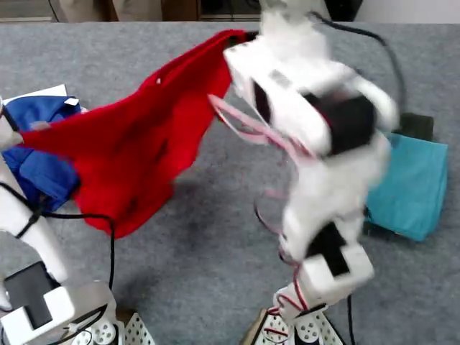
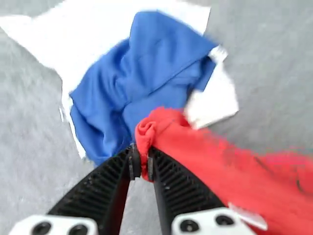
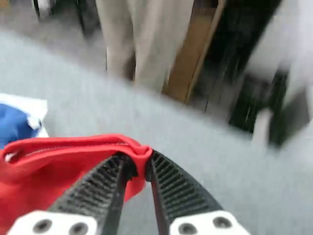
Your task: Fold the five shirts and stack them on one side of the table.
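Table (image 1: 208,273), left edge: blue shirt (image 1: 43,176) crumpled on a white layer (image 2: 98,34). Left gripper (image 2: 140,166) pinches a bunched corner of the red shirt (image 1: 144,151). The shirt hangs stretched and wrinkled above the table, across to the right gripper (image 3: 141,166), which is clamped on its hem near the far edge. Right edge: teal shirt (image 1: 413,187), folded flat.
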`<action>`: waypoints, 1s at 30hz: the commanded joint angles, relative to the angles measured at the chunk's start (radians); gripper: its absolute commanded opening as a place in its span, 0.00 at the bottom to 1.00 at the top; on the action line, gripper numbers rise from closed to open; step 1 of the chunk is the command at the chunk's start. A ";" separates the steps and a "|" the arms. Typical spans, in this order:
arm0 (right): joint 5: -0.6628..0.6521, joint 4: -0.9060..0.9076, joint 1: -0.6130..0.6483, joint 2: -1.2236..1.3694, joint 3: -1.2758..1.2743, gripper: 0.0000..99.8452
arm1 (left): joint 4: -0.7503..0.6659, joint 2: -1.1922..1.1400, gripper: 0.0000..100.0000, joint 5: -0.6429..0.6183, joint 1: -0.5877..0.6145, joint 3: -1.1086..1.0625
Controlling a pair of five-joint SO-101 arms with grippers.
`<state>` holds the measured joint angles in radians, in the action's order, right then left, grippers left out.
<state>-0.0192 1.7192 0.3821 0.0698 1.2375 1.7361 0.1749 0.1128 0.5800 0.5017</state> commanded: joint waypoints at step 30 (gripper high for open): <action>-0.358 -0.307 -0.016 -0.555 0.001 0.00 | 0.021 0.862 0.02 -0.029 -0.021 -0.292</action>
<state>-0.3307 1.4385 0.3821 -0.4703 1.2390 1.7515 0.9866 0.0852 0.5616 0.2486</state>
